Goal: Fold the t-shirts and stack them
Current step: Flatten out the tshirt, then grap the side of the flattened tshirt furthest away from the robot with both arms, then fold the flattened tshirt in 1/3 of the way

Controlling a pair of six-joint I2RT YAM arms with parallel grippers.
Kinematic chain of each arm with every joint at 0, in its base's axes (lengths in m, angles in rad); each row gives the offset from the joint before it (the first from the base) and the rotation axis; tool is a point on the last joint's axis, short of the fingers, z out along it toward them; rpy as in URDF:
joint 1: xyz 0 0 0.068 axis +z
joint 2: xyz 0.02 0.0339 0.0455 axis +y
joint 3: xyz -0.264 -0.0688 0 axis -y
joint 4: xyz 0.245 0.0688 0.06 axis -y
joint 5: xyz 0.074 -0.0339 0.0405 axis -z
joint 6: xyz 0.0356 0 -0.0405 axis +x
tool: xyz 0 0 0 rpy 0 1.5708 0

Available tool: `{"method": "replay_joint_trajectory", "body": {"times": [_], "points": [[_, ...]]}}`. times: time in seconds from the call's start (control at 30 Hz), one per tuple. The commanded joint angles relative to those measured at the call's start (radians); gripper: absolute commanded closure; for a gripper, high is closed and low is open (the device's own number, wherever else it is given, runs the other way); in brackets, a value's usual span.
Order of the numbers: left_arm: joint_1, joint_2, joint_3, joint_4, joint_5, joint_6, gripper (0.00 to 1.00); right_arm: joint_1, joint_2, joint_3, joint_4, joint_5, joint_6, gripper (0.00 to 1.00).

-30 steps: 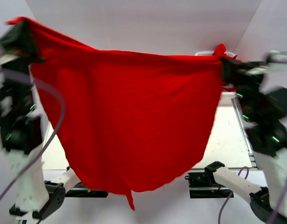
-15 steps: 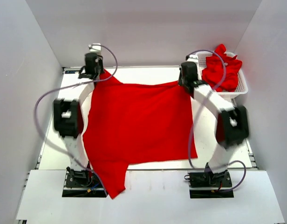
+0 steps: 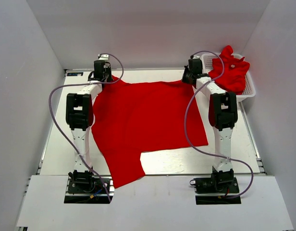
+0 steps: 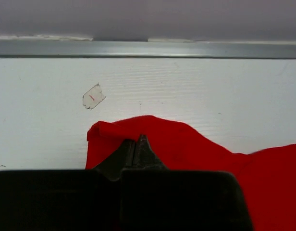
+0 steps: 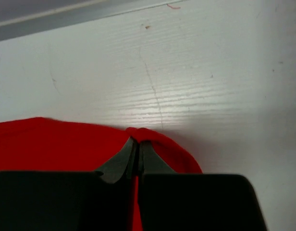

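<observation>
Across the middle of the top view, you have one red t-shirt lying spread and mostly flat on the table, with one sleeve trailing toward the lower left of the frame. Your left gripper sits at the cloth's upper left corner and your right gripper at its upper right. In each wrist view the fingers are pressed together on a small bunched fold of red cloth, so both are clamped on the t-shirt's far edge, low against the tabletop. By my reading, you have got as far as laying the first garment out: no fold is made yet, and no folded stack shows anywhere on the table. Most of the job looks to be ahead of you. At the upper right of the top view, the white mesh basket holds a crumpled heap of t-shirts, piled above its rim; how many are in there cannot be told.
</observation>
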Motion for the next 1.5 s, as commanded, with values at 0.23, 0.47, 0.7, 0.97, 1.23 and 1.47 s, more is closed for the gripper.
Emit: {"method": "replay_joint_trajectory", "body": {"times": [0.23, 0.47, 0.7, 0.97, 1.23, 1.47], "points": [[0.01, -0.319, -0.252, 0.043, 0.055, -0.112, 1.0, -0.032, -0.06, 0.045, 0.022, -0.068, -0.011, 1.0], [-0.017, -0.585, -0.562, 0.018, 0.012, -0.224, 1.0, -0.034, -0.131, 0.002, -0.048, -0.057, -0.073, 1.0], [-0.018, -0.789, -0.752, -0.092, 0.088, -0.318, 1.0, -0.043, -0.204, -0.076, -0.096, -0.004, -0.091, 1.0], [-0.027, -1.081, -1.005, -0.158, 0.197, -0.435, 1.0, -0.055, -0.26, -0.136, -0.126, 0.007, -0.116, 1.0], [-0.045, -1.349, -1.074, -0.371, 0.237, -0.496, 1.0, -0.066, -0.273, -0.164, -0.162, -0.023, -0.124, 1.0], [-0.063, -1.454, -1.246, -0.368, 0.38, -0.542, 1.0, -0.068, -0.295, -0.205, -0.165, -0.049, -0.131, 1.0]]}}
